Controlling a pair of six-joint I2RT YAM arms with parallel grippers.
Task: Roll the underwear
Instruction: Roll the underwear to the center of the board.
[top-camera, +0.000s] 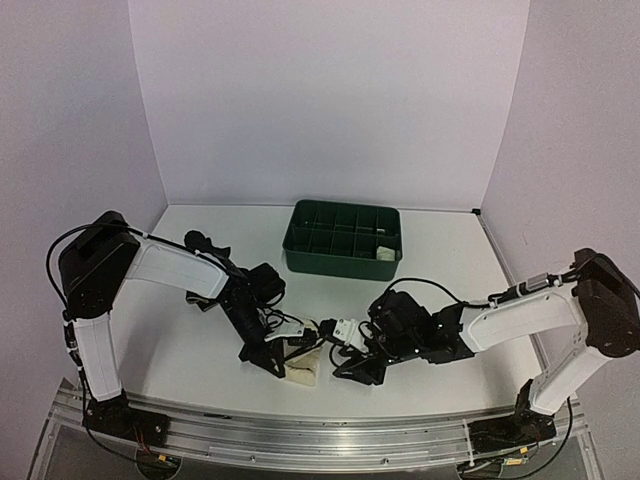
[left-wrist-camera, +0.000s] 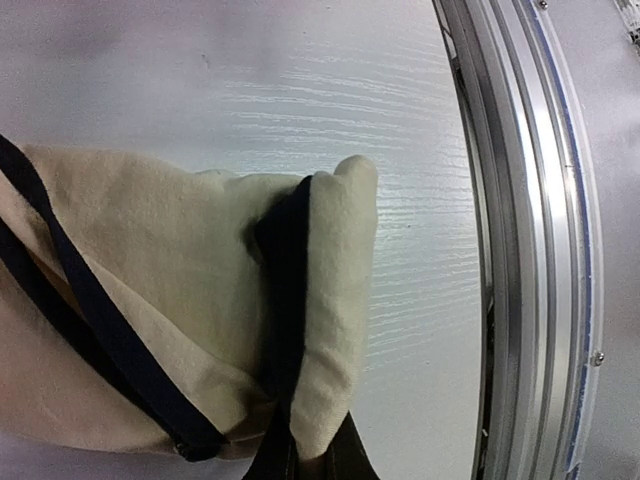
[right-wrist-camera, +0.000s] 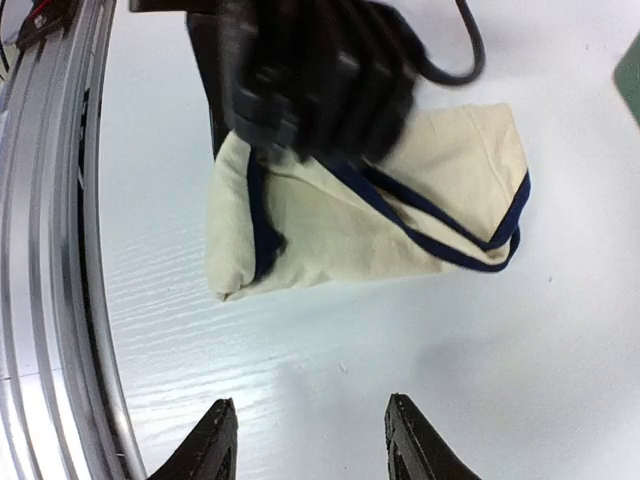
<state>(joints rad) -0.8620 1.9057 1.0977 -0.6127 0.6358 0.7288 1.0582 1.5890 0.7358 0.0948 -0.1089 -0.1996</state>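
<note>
The cream underwear with dark edging (top-camera: 306, 367) lies partly folded on the table near the front edge. It also shows in the left wrist view (left-wrist-camera: 150, 300) and the right wrist view (right-wrist-camera: 400, 210). My left gripper (top-camera: 283, 358) is shut on a folded edge of it (left-wrist-camera: 310, 455). My right gripper (top-camera: 352, 368) is open and empty just right of the garment, a short gap away (right-wrist-camera: 312, 432). The black underwear (top-camera: 205, 244) lies at the back left, partly behind my left arm. A cream-white roll (top-camera: 385, 253) sits in a tray compartment.
The green compartment tray (top-camera: 340, 215) stands at the back centre. The metal rail (left-wrist-camera: 530, 300) of the table's front edge runs close beside the garment. White walls enclose the table on three sides.
</note>
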